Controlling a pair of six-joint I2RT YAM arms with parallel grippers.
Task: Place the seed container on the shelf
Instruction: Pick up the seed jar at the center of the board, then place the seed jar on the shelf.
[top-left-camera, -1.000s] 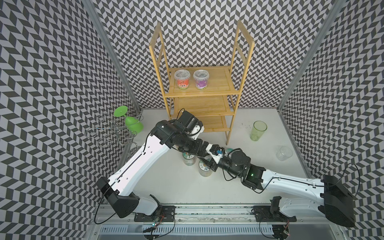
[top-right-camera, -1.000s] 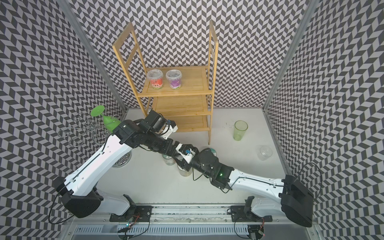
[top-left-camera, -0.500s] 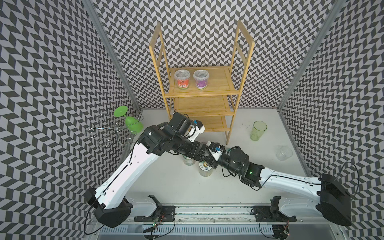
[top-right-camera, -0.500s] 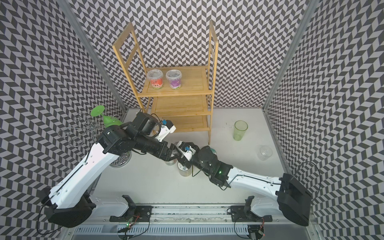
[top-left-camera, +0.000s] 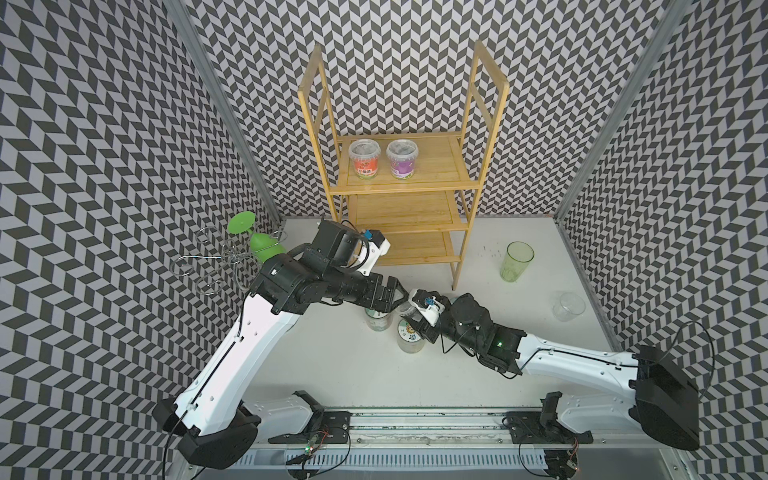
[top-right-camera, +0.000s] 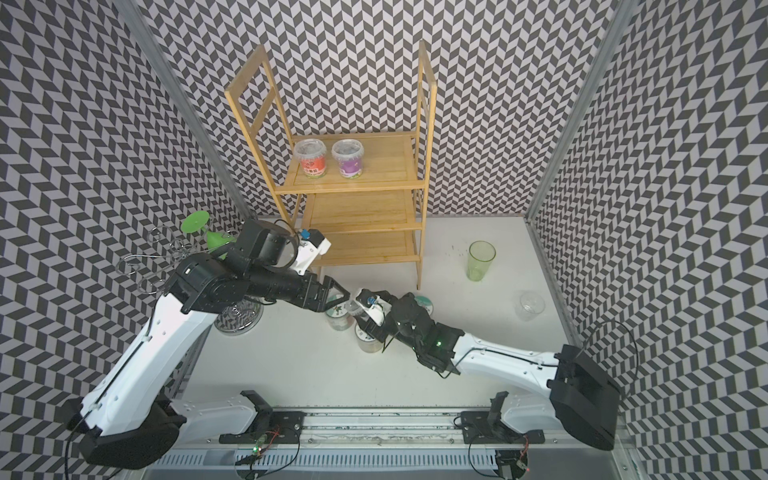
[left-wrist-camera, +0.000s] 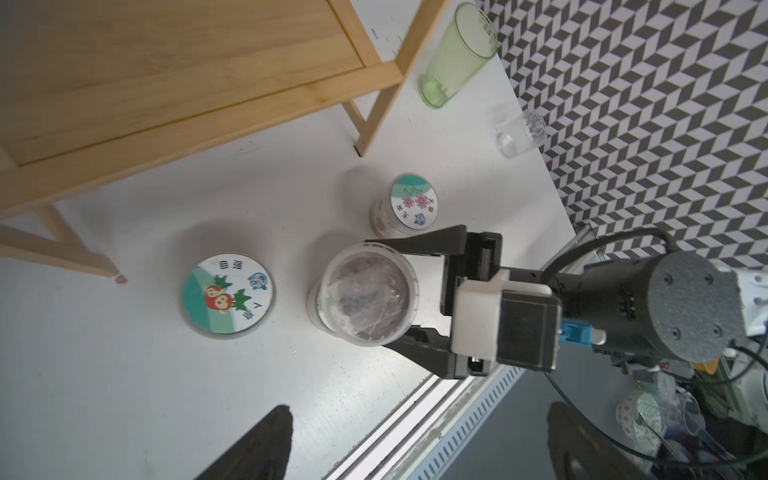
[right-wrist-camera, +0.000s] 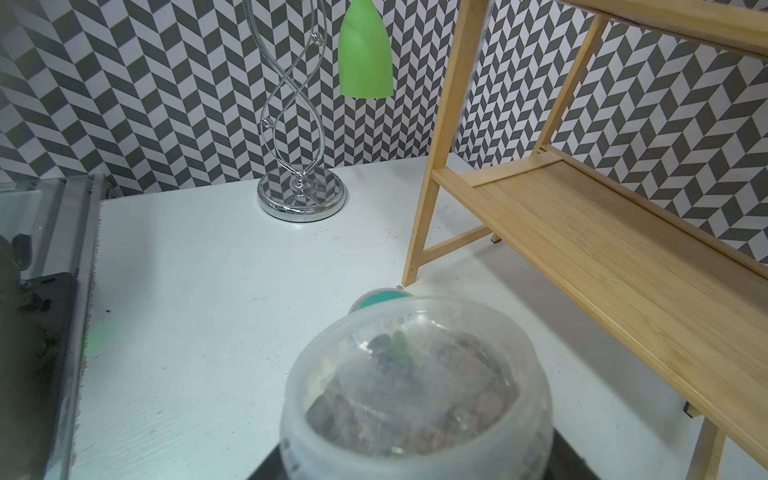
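The seed container (left-wrist-camera: 370, 295), a clear tub with a see-through lid over dark seeds, hangs a little above the table with my right gripper (left-wrist-camera: 380, 293) shut on its sides. It fills the right wrist view, seed container (right-wrist-camera: 415, 386). In both top views it shows as a grey lid (top-left-camera: 405, 309) (top-right-camera: 353, 307) between the two arms. My left gripper (top-right-camera: 343, 293) (left-wrist-camera: 415, 415) stands open just left of it, holding nothing. The bamboo shelf (top-left-camera: 478, 124) (top-right-camera: 424, 124) stands at the back, its lowest board (right-wrist-camera: 582, 232) close by.
Two tubs, red-labelled (top-left-camera: 365, 160) and purple-labelled (top-left-camera: 401, 160), stand on the shelf's top tier. On the table stand jars with a tomato lid (left-wrist-camera: 227, 297) and a flower lid (left-wrist-camera: 413, 205), a green cup (top-left-camera: 515, 262), a clear cup (top-left-camera: 567, 305) and a chrome stand (right-wrist-camera: 301, 195) holding one green glass.
The left gripper has drifted left over the jars, and the right one has sunk a little, carrying the seed container. The left arm's elbow has swung left and down, and its jaws have widened slightly.
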